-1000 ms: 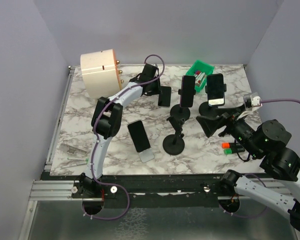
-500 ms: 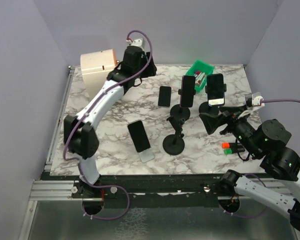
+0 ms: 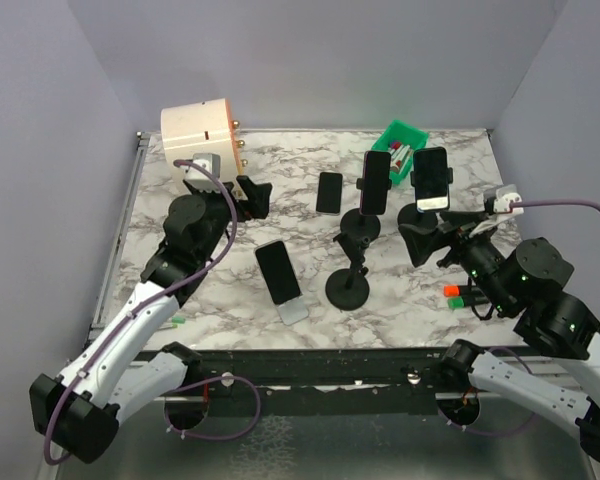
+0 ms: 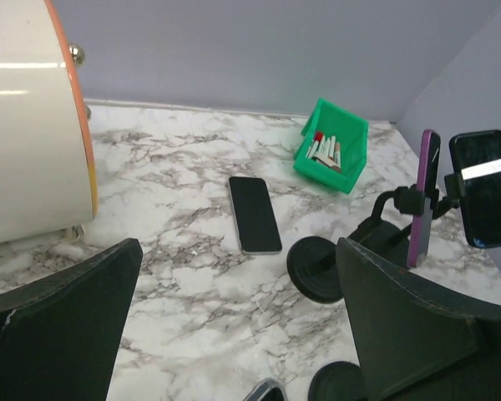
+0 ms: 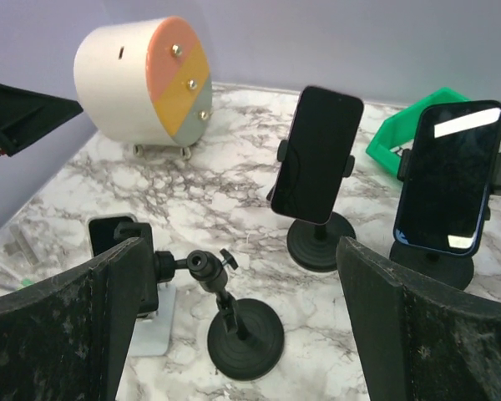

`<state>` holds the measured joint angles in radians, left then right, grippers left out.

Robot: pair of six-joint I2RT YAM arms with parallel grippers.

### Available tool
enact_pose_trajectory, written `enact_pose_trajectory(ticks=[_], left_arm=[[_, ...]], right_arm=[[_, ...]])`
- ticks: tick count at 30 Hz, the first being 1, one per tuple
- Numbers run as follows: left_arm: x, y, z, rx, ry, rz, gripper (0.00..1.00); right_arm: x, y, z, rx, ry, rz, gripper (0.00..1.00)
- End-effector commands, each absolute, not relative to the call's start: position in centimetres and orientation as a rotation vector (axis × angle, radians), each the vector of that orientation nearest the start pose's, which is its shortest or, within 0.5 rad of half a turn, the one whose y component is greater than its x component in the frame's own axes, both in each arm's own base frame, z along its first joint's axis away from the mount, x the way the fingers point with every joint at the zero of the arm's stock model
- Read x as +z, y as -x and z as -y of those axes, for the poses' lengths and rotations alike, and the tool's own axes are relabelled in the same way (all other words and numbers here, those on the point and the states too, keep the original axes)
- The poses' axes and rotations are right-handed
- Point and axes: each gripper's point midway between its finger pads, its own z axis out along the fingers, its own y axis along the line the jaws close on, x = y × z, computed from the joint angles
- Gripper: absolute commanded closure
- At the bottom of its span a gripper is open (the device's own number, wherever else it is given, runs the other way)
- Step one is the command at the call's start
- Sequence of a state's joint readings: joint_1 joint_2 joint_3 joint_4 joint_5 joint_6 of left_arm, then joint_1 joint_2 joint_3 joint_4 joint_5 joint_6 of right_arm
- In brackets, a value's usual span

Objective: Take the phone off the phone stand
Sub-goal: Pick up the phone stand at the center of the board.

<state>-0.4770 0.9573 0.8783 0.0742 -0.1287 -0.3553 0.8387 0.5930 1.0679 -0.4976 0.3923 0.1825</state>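
Note:
A black phone (image 3: 329, 192) (image 4: 255, 214) lies flat on the marble table, free of any stand. Behind it to the right, a purple-cased phone (image 3: 376, 182) (image 5: 316, 155) stands clamped in a phone stand (image 5: 321, 241). Another phone (image 3: 431, 179) (image 5: 449, 177) stands in a second stand. A third stand (image 3: 348, 290) (image 5: 246, 334) tilts left, its clamp empty, a dark phone (image 3: 278, 272) apart to its left. My left gripper (image 3: 252, 194) (image 4: 238, 276) hangs open and empty, left of the flat phone. My right gripper (image 3: 423, 243) (image 5: 242, 259) is open and empty, near the right-hand stands.
A white drum with an orange face (image 3: 200, 145) stands at the back left. A green bin (image 3: 404, 143) with small items sits at the back. Orange and green markers (image 3: 460, 293) lie under the right arm. Purple walls close in the table.
The left gripper has opened, left the flat phone on the table, and pulled back toward the near left. The right arm has hardly moved.

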Motion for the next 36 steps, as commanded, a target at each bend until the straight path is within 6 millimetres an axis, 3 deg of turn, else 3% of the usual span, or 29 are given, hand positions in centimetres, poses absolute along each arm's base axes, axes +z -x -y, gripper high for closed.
enact_pose_trajectory(ticks=[1,6,10,14,18,23,31,36], left_arm=[[34.7,-30.4,15.1,-0.59,-0.018,-1.446,0.01],[34.6,-27.7,15.7,-0.646,-0.124,-1.358,0.01],[34.1,-27.2,16.4,-0.658,-0.157,-1.35,0.01],[34.0,-26.4,17.9,-0.707,-0.229,-1.351,0.02],[33.9,-26.0,18.6,-0.71,-0.259,-1.348,0.02],[34.0,-25.5,18.9,-0.708,-0.281,-1.341,0.02],[33.6,-25.4,19.6,-0.726,-0.3,-1.355,0.02],[33.3,-25.5,19.9,-0.726,-0.306,-1.371,0.01]], right_arm=[[35.0,-19.4,-15.5,0.516,0.371,-1.668,0.02],[32.8,-18.5,-16.9,0.604,0.407,-1.695,0.03],[30.5,-18.3,-18.0,0.647,0.435,-1.717,0.03],[29.6,-18.2,-20.7,0.724,0.531,-1.753,0.03],[30.9,-18.6,-22.3,0.773,0.549,-1.727,0.03],[33.1,-18.9,-21.9,0.78,0.492,-1.659,0.02],[32.8,-19.9,-23.0,0.749,0.516,-1.739,0.05],[32.8,-20.9,-24.3,0.719,0.565,-1.802,0.12]])
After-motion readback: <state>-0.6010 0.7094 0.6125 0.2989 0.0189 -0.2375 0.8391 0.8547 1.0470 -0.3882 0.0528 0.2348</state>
